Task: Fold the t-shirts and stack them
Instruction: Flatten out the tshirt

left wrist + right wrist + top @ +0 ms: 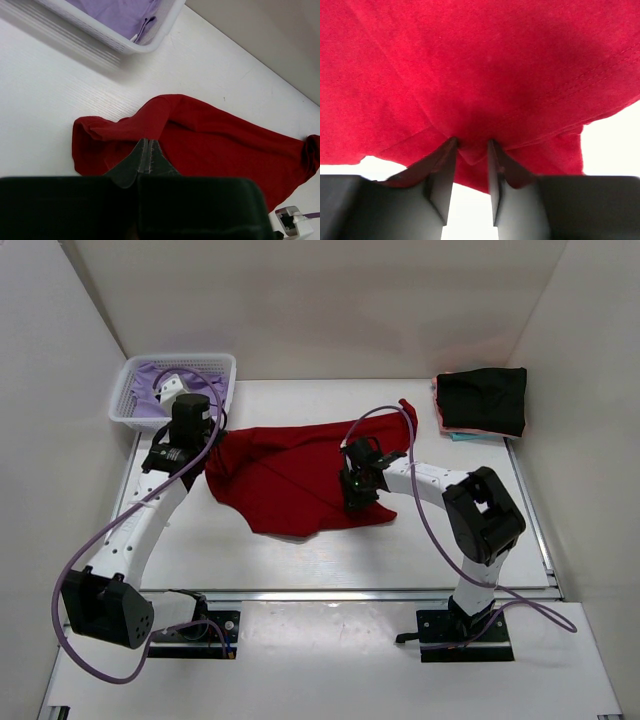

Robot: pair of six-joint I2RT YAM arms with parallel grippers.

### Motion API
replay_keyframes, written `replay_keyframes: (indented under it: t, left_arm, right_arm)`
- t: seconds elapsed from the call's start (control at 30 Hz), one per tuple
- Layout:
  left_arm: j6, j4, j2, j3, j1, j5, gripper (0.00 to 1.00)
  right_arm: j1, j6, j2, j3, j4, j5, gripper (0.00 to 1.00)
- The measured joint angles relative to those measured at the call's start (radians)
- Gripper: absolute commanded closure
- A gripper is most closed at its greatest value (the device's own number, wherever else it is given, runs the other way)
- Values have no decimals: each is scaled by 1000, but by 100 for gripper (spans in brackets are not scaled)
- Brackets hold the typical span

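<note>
Left hand (pixel 146 156), clamped tight, pinches the left edge of a deep red t-shirt (pixel 285 475) spread across the desk (pixel 250 562); right hand (pixel 472 150), narrowly parted, grips a fold near its right edge.

Five t-shirts in our view: one spread out, one in a basket, three in a pile.

The deep red t-shirt (pixel 285 480) lies unfolded and rumpled at the middle of the frame. We see its left edge bunched into a raised ridge and a narrow part trailing toward the upper right. The lavender t-shirt (pixel 148 373) sits crumpled inside the white lattice basket (pixel 175 358) at the upper left. At the upper right, the black t-shirt (pixel 485 400) is folded into a neat rectangle. It rests on a pink t-shirt (pixel 439 412), which shows only as a strip along its left side, and a teal t-shirt (pixel 465 437) peeks out as a sliver below.
</note>
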State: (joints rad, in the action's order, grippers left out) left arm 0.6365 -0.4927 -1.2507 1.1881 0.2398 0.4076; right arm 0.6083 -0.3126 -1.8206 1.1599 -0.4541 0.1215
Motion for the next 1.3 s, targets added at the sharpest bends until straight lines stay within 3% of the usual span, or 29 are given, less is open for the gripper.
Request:
replay_keyframes:
  t: [0.03, 0.13, 0.4, 0.6, 0.73, 0.9, 0.97, 1.03, 1.13, 1.3]
  left_arm:
    - [0, 0, 0, -2, 0, 0, 100]
    - [0, 0, 2, -2, -1, 0, 100]
    - [9, 0, 10, -3, -13, -5, 100]
    - [13, -9, -20, 54, -37, -62, 100]
    - [62, -29, -172, 288, -92, -206, 100]
    - [72, -138, -604, 1030, -121, -330, 100]
    - [99, -145, -739, 1291, -138, -404, 100]
    - [142, -105, -726, 1284, -180, -485, 100]
    - [180, -63, -582, 1085, -272, -533, 100]
    - [156, -89, -515, 1155, -304, -538, 100]
  right_arm:
    - [0, 3, -1, 0, 0, -6, 88]
    - [0, 5, -3, 0, -2, -17, 100]
    - [-23, 12, -2, 23, -46, -9, 100]
    - [-108, 27, 42, 249, -219, 49, 100]
    - [-270, 31, 51, 612, -349, 85, 100]
    - [-462, 48, -121, 1299, -401, 52, 100]
    - [-533, 33, -111, 1372, -338, 74, 100]
    - [-603, 7, -30, 1280, -251, 101, 100]
    - [-673, -31, 88, 1130, -189, 129, 100]
    - [-676, -5, 108, 1208, -224, 108, 100]
